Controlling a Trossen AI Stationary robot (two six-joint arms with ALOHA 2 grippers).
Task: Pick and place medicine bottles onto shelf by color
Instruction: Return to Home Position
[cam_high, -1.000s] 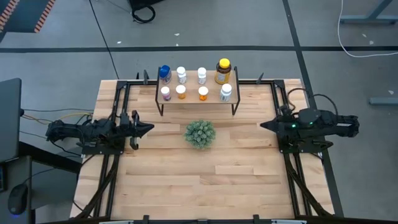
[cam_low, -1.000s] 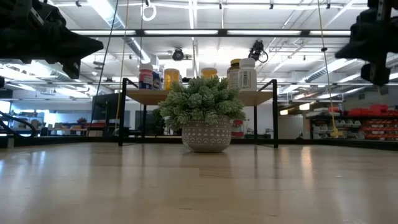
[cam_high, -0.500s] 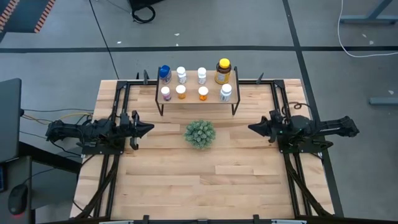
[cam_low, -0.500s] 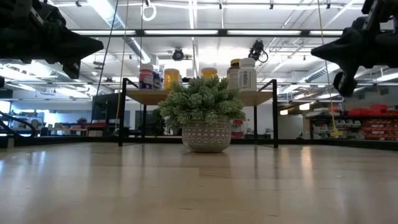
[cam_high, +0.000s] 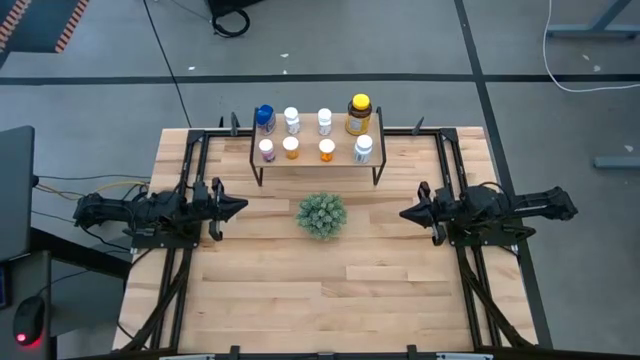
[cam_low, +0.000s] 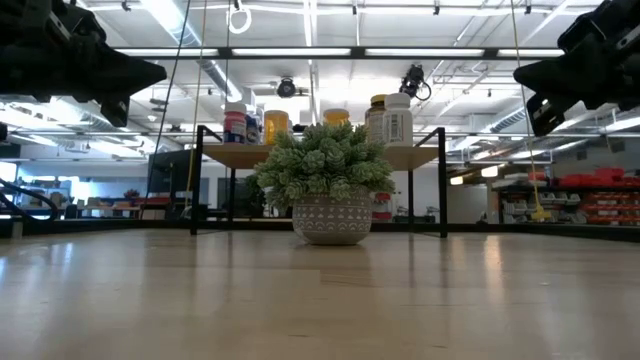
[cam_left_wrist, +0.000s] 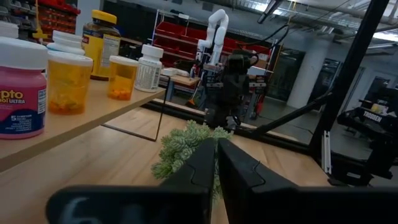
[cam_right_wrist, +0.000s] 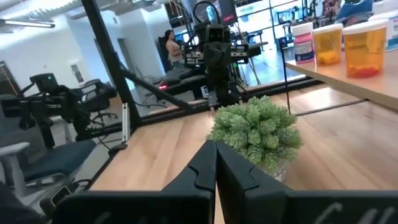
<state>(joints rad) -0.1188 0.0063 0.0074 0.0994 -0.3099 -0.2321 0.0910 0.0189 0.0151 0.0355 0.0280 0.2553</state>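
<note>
Several medicine bottles stand upright in two rows on the shelf (cam_high: 315, 160), a small wood board on black legs at the table's far middle. Among them are a blue one (cam_high: 264, 118), a larger amber one with a yellow cap (cam_high: 359, 114), a purple one (cam_high: 266, 150) and two orange ones (cam_high: 291, 148). My left gripper (cam_high: 243, 207) hovers shut at the table's left side and points level toward the middle. At the right side my right gripper (cam_high: 403, 213) hovers shut, facing it. Neither is near a bottle.
A green spiky plant in a patterned pot (cam_high: 321, 215) sits on the table's middle, between the two grippers and in front of the shelf. Black frame rails (cam_high: 186, 190) run along the left and right sides. Bare tabletop (cam_high: 330, 290) lies toward the near edge.
My right gripper has moved toward the table's middle, rolling about its pointing line until it lies level, and now stands still. My left gripper, the bottles and the plant have kept still.
</note>
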